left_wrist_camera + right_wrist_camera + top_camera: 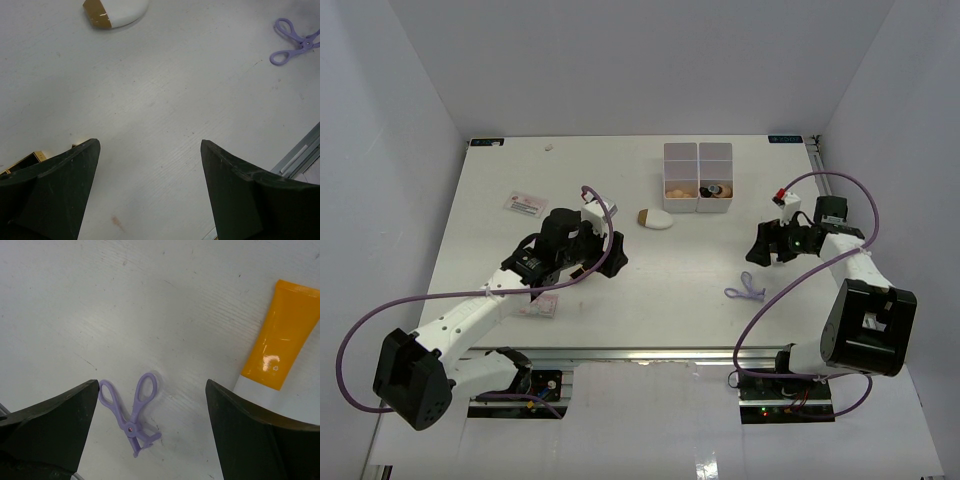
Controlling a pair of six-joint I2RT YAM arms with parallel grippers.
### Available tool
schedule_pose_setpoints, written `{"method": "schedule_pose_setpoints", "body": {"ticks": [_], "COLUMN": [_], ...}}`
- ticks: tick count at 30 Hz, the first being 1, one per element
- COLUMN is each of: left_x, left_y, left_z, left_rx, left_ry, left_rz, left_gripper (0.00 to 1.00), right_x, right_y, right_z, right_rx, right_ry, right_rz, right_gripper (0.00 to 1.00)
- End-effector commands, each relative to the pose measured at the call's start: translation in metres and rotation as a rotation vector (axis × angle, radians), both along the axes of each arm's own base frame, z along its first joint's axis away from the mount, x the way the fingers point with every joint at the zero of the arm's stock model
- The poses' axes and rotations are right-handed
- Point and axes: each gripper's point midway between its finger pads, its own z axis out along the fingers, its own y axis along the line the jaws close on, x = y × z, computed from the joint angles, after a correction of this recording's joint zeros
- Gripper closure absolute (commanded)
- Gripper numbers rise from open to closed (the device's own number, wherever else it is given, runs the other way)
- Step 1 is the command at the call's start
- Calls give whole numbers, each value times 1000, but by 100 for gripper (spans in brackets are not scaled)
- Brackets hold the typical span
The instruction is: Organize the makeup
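The makeup lies scattered on the white table [650,300]. A white oval piece with a brown tip [656,218] [116,11] rests in front of the white compartment box [698,165], whose front cells hold tan sponges [678,190] and a black-and-gold lipstick tube [716,188]. A purple loop tool [745,291] [131,415] [295,42] lies flat below my right gripper [760,252] [152,390], which is open and empty above it. An orange-white tube [280,340] lies just right of that gripper. My left gripper [610,247] [150,150] hovers open over bare table.
A printed card [525,204] lies at the left rear. A small pinkish packet [538,305] sits under the left forearm. A black-and-gold edge [30,159] shows beside my left finger. The table's metal front rail [300,155] runs close by.
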Motion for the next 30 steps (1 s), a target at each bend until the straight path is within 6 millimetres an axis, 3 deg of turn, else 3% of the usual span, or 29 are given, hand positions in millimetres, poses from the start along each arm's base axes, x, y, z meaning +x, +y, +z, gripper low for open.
{"method": "schedule_pose_setpoints", "body": {"ticks": [1, 6, 10, 30], "left_x": [5, 4, 4, 3], "left_y": [0, -1, -2, -2], "left_z": [9, 10, 11, 12], "left_rx": [-5, -11, -13, -17], "left_ry": [-35, -36, -36, -39], "left_rz": [5, 0, -5, -8], "left_gripper": [8, 8, 8, 8], "right_x": [-5, -9, -15, -26], "right_y": [-4, -9, -7, 5], "right_z": [-11, -21, -30, -52], "right_rx": [-17, -49, -39, -29], "right_ry": [50, 86, 138, 242], "right_rz": [-10, -13, 1, 58], "right_gripper": [16, 32, 54, 57]}}
